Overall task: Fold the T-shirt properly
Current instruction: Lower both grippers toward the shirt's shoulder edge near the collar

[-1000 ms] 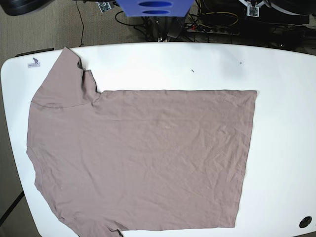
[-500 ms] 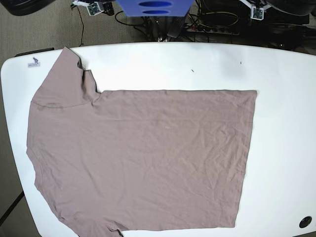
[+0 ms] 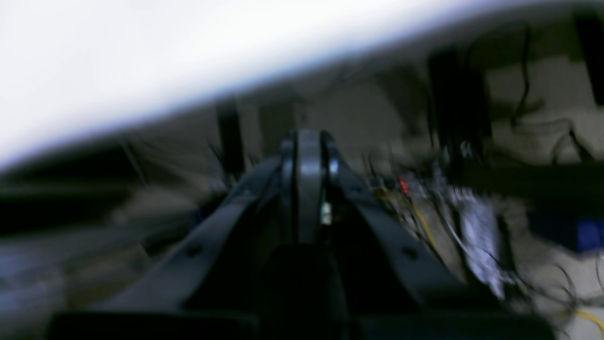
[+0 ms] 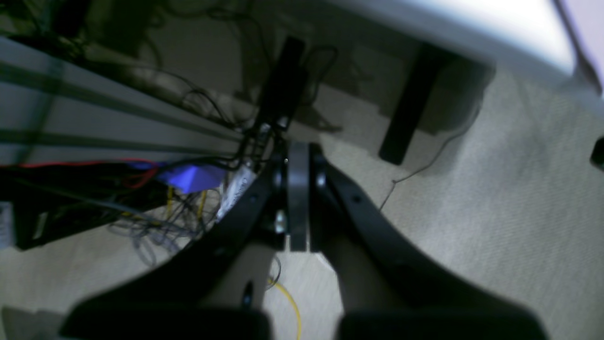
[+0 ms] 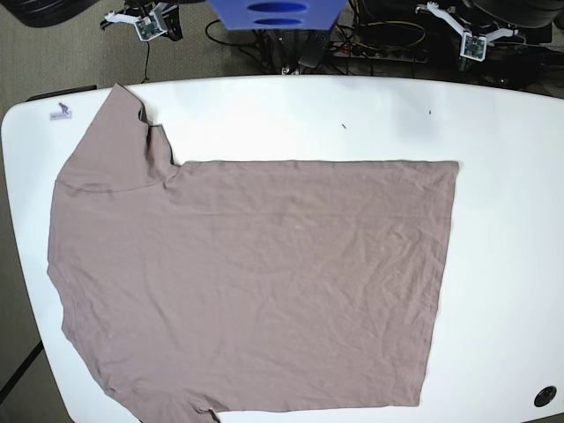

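item: t-shirt (image 5: 256,282), dusty mauve-brown, plain, thin fabric with fine wrinkles, spread flat on the white table (image 5: 502,247). covers left and centre of the tabletop. long axis runs left to right in the base view: hem straight toward the right, one sleeve up at the far left corner. left gripper (image 3: 309,189) and right gripper (image 4: 297,189): both off the table over the floor, jaws closed together, holding nothing.

Bright base view, blurred wrist views
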